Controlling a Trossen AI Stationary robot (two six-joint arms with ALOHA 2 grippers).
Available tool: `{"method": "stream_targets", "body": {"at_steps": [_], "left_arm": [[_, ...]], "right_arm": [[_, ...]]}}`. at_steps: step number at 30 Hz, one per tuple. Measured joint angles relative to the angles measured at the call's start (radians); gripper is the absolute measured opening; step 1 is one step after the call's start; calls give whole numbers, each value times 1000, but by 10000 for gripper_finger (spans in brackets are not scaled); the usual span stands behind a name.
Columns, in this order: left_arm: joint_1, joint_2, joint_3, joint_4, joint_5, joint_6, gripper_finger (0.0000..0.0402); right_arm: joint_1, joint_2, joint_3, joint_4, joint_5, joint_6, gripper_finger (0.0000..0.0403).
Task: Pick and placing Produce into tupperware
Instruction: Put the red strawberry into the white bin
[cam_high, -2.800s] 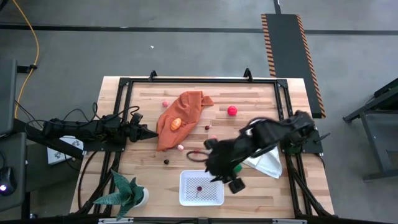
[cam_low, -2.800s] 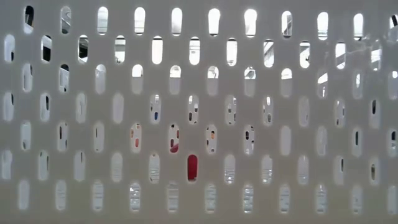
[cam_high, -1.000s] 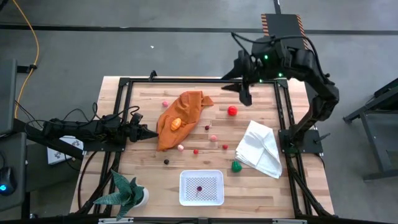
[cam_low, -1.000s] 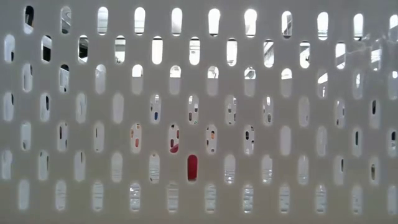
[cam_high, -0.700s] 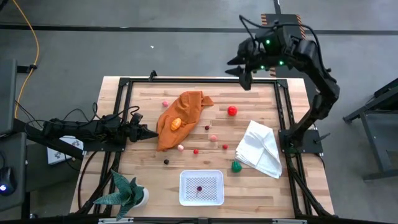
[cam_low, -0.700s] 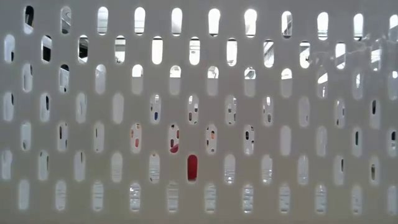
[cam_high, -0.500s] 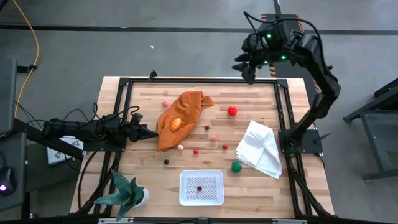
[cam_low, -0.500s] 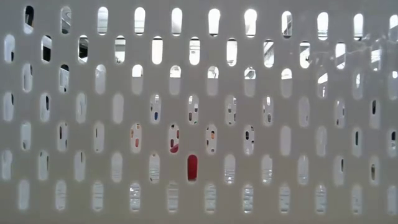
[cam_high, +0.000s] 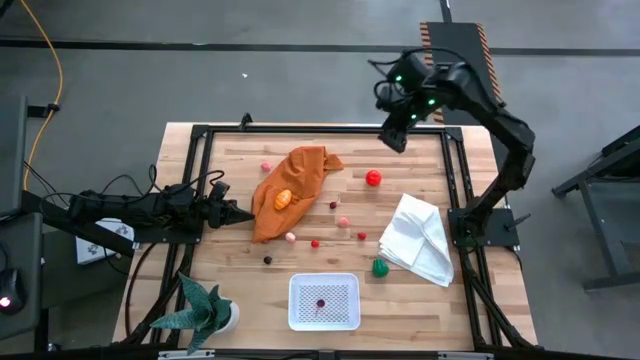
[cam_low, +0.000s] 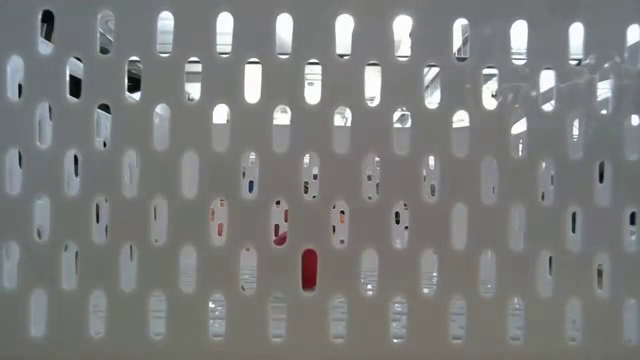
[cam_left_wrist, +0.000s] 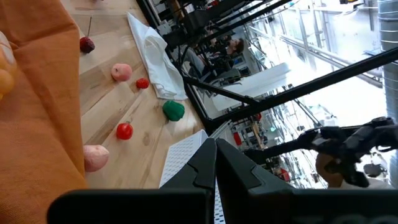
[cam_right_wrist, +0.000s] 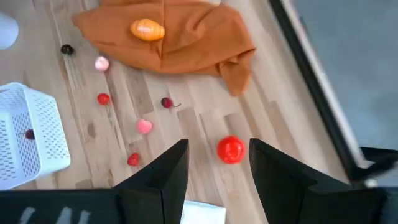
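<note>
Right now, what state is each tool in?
Left tool: shut, empty, at the table's left edge.
Right tool: open, empty, raised over the far edge above the red produce.

light: we see even, soft overhead brightness on the table (cam_high: 230, 160), shadows faint | glare: windows beyond the left wrist view blow out white | blur: the perforated wall (cam_low: 320, 200) fills our low view, soft and near | focus: high view crisp, right wrist view slightly soft
</note>
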Motion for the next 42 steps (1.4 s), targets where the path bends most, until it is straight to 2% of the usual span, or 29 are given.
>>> {"method": "stream_targets", "body": {"at_steps": [10,27,37,42], "left_arm": [[0,0,0,0,0,0,1],[0,0,0,0,0,0,1],[0,0,0,0,0,0,1],[0,0,0,0,0,0,1]], "right_arm": [[60,-4,-307,237,-15,32,158],[288,-114,-721,520,33,177,158],[432,-212,-915,700,72,298,158],[501,-219,-988,775,87,347,158]]}}
